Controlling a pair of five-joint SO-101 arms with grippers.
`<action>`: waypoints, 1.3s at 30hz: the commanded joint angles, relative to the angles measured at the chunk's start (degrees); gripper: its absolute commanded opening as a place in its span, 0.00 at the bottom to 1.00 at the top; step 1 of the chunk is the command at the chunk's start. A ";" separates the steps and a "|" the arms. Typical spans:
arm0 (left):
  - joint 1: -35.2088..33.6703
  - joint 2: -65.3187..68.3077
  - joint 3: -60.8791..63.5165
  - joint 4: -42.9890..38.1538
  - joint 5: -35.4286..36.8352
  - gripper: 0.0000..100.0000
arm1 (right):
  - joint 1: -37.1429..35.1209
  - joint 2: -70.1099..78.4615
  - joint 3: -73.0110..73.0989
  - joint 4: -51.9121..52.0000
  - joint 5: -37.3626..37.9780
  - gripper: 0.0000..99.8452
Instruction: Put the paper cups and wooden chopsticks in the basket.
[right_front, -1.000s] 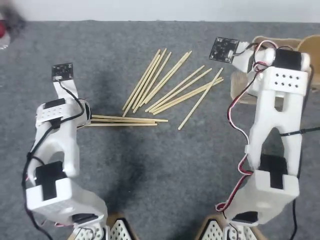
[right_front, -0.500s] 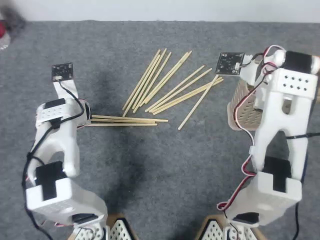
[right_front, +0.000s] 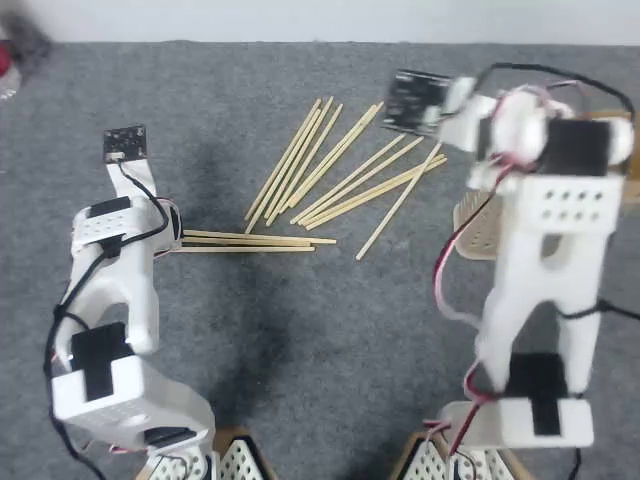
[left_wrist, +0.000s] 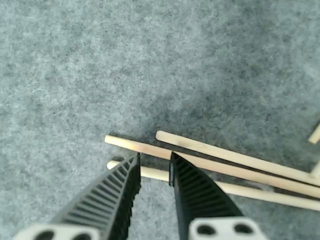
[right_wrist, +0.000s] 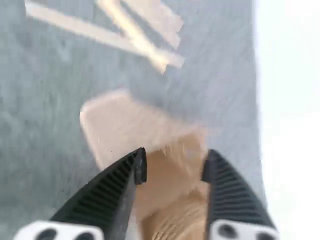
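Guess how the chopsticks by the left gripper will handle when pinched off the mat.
Probably stiff and light: the chopsticks are thin, straight wooden sticks. They may roll or slip aside, since they look rounded and lie loose on the grey mat, and the left gripper has narrow tips. Three lie close together, so a pinch might drag a neighbour.

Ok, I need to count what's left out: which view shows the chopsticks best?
The high view: the whole scatter of chopsticks lies spread on the grey mat. The left wrist view shows three ends at the left gripper; the right wrist view shows a few, blurred, beyond the basket.
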 joint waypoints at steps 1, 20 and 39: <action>0.00 -1.93 -0.31 -1.05 0.53 0.10 | -4.62 -5.14 -2.55 1.89 -10.99 0.13; 0.00 -1.93 -0.13 -1.05 0.53 0.10 | 4.35 11.03 -2.81 -2.68 -54.59 0.26; 0.00 -1.93 -0.22 -1.05 0.53 0.10 | 9.27 27.38 -2.90 -9.01 -21.27 0.01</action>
